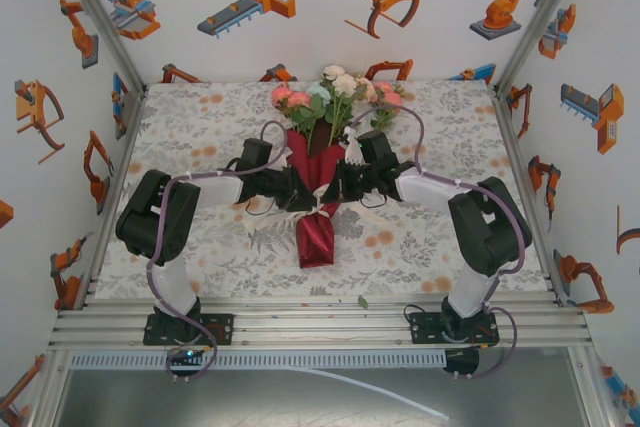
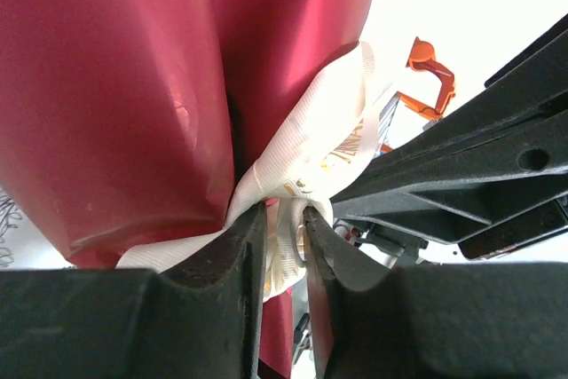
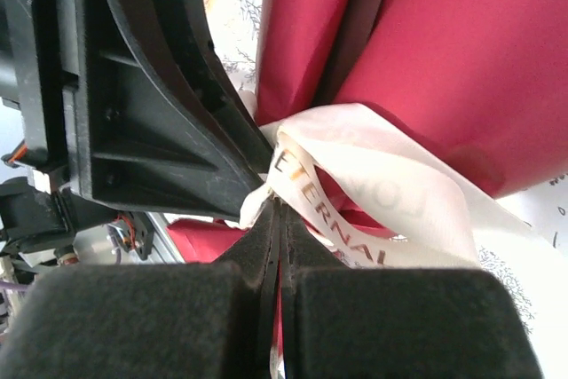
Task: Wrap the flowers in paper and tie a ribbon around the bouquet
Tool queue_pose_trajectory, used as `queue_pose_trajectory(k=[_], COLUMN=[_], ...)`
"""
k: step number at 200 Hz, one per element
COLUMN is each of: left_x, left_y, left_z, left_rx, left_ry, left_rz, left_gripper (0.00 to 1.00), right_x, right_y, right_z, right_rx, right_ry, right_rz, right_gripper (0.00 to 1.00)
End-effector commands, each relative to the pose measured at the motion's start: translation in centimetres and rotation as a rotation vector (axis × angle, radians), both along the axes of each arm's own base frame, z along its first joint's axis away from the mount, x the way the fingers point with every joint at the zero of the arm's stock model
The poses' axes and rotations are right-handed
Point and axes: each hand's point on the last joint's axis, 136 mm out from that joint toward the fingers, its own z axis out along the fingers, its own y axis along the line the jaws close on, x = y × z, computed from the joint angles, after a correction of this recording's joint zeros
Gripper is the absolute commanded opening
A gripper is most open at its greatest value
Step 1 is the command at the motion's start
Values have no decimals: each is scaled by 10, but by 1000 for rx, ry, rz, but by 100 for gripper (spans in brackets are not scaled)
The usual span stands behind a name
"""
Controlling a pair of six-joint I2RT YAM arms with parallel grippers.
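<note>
Cream ribbon point(image 3: 373, 188) between right fingers point(image 3: 253, 262)

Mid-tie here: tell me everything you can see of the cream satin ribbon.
The cream-white satin ribbon is a narrow, floppy strip with gold printed lettering, partly reading ETERNA. It loops round the waist of the dark crimson glossy paper cone, bunching where its strands meet. The right gripper is shut on one strand; another passes between the parted fingers of the left gripper.

Left hand point(image 2: 286, 224), jaws parted, straddles the ribbon point(image 2: 328, 130) against the paper point(image 2: 115, 104)
</note>
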Motion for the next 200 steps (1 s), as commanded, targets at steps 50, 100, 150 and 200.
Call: queue_pose_trajectory(k=[50, 100, 150, 200], left_x=[3, -5, -11, -1], left_y=[16, 2, -11, -8], left_z=[53, 57, 53, 38], left_rx=[-21, 155, 330, 409], left_ry=[-175, -282, -409, -419], left_rz=[-35, -146, -257, -236], left_gripper=[33, 25, 24, 29], right_x=[-2, -1, 1, 1], right_y=[-8, -7, -6, -5], right_z=[6, 15, 15, 22], right_rx=[-65, -56, -49, -35], right_ry=[-50, -66, -60, -67], right_rz=[6, 3, -5, -6], right_gripper=[0, 0, 0, 0])
